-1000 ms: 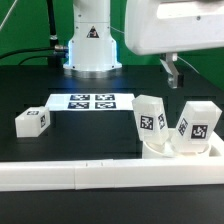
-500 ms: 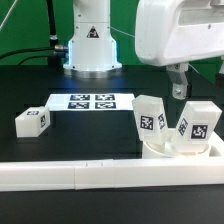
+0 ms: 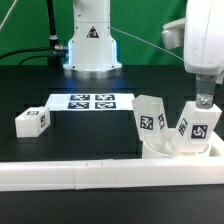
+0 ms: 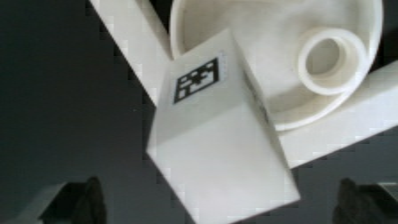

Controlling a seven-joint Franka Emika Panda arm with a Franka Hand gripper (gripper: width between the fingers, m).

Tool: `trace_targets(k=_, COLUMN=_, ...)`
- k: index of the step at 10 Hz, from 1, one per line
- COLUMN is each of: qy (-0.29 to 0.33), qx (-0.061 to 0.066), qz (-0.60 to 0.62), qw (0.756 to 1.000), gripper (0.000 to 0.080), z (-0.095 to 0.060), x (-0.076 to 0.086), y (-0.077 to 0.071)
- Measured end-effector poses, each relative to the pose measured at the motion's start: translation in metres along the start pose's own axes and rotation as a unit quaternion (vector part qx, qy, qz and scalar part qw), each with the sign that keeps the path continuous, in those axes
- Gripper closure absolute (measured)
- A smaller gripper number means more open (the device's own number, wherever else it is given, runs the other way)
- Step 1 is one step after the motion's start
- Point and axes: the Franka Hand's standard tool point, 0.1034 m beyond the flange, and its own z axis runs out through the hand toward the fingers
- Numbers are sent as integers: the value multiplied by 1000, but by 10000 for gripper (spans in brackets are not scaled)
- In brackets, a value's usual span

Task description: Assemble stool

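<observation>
Hanging over the white round seat (image 3: 163, 151) at the exterior view's right, the gripper (image 3: 204, 99) has its fingers spread wide and clamps nothing. In the wrist view the dark fingertips (image 4: 79, 200) sit at opposite edges of the picture, and the first leg (image 4: 217, 140), with its black-and-white tag, lies between them without touching either. From the exterior view the fingers reach down to the top of that leg; whether they touch it cannot be told.

The seat carries two legs: the first leg under the gripper and a second leg (image 3: 150, 120) beside it, toward the exterior view's left, both standing slightly tilted. The wrist view also shows a round socket (image 4: 331, 58) in the seat, with nothing in it.

A third leg (image 3: 32, 122) lies on the black table (image 3: 40, 85) well apart from the seat, near the marker board (image 3: 86, 102). A long white rail (image 3: 90, 176) runs along the front.
</observation>
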Motion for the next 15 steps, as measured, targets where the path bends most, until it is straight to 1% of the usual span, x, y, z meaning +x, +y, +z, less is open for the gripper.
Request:
trace_targets(k=3, qy=-4, qx=-2, qz=-73, qw=997, gripper=151, z=0, x=-3, y=2)
trace_targets(k=4, qy=-11, qx=3, qz=-92, qw=996, gripper=151, z=2, x=-4, y=1)
trace_targets(k=5, qy=-40, qx=26, qz=-117, qw=992, gripper=151, z=7, x=-4, y=0)
trace_targets(k=6, qy=-46, qx=27, qz=-145, qw=988, gripper=151, z=13, x=4, y=6)
trace_targets(k=7, qy=-44, qx=26, qz=-169, qw=984, gripper=151, z=22, x=5, y=5)
trace_targets(k=8, qy=-42, qx=26, qz=-177, qw=983, gripper=151, z=30, x=2, y=1)
trace_targets(k=9, qy=-43, qx=27, qz=-175, qw=983, gripper=151, z=31, x=-1, y=1)
trace_targets(k=10, qy=-43, qx=27, qz=-173, qw=984, gripper=198, z=31, x=-1, y=1)
trace_targets(k=11, qy=-43, qx=27, qz=-173, qw=984, gripper=198, z=31, x=-1, y=1)
trace_targets(k=12, qy=-43, qx=27, qz=-173, qw=984, gripper=373, z=31, x=-1, y=2)
trace_targets(k=13, qy=-48, qx=36, qz=-172, qw=983, gripper=373, z=32, x=-4, y=-2)
trace_targets(k=14, qy=-49, qx=36, qz=-172, qw=983, gripper=452, z=32, x=-4, y=-2)
trace_targets(k=15, qy=-49, qx=36, qz=-170, qw=984, gripper=453, z=32, x=-4, y=-2)
